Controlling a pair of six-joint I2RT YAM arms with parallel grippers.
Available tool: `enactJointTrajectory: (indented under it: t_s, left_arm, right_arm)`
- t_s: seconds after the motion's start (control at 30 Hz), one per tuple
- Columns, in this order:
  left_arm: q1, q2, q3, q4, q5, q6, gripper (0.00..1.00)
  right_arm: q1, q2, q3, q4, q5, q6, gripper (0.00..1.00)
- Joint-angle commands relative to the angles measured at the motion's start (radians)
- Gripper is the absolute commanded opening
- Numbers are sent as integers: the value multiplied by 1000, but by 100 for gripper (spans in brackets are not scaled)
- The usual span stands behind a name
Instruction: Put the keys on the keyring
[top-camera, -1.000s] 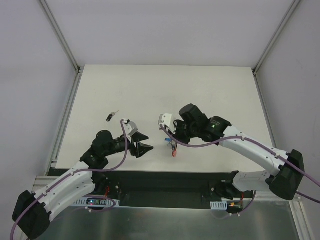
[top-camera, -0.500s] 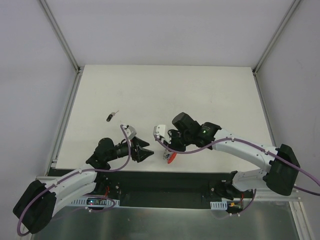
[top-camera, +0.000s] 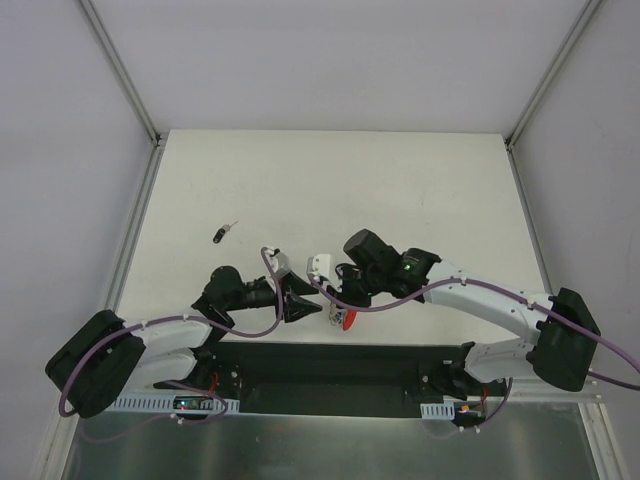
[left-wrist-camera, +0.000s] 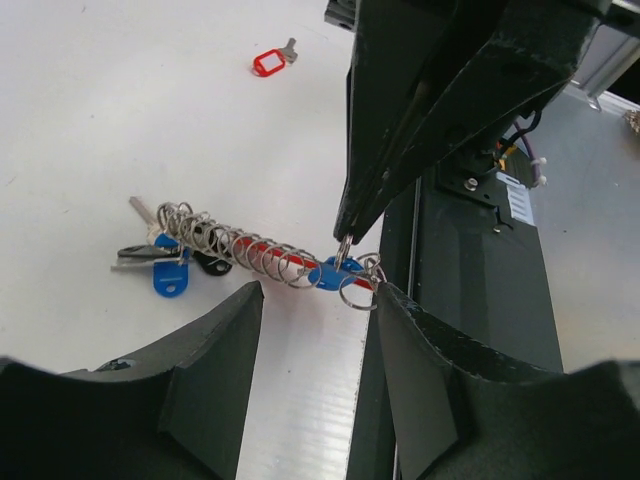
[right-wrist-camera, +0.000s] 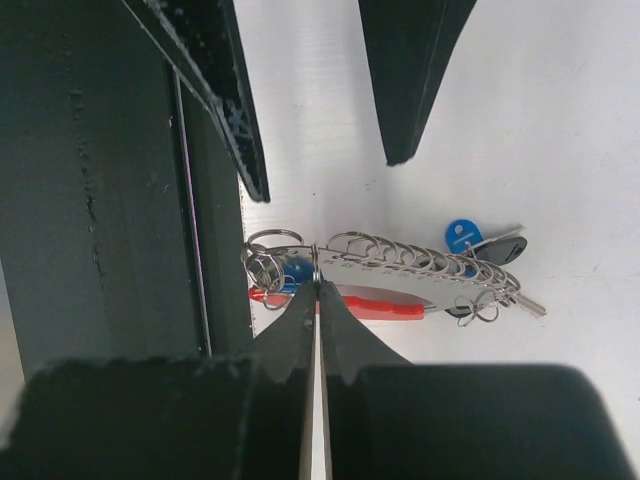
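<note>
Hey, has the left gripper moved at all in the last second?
Yes. The left gripper has shifted toward the robot's right, farther from the loose black key, which has stayed put, and closer to the keyring.

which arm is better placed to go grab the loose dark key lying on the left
Left. The left gripper is open with nothing gripped, and the key lies on its side. The right gripper is shut on the keyring, so it is probably best kept there.
</note>
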Motion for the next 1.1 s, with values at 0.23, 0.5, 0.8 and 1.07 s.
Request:
enactJointTrajectory:
  t_s: [0.23,0.5,0.8,1.07]
  left_arm:
    - [-53,156,98,234,135,63,35]
    - [-67,224,139,188,150,91,18]
    - [-88,259,153,153,164,97,20]
    - [-93,265,167,114,149,114,0]
  right_arm:
    - [6,-52,-15,51,-56,20,1]
    - [6,-67,-17,51,-59,23,2]
    - [7,-64,-14,52,-53,28,1]
    - [7,-78,-22,62,-41,43,2]
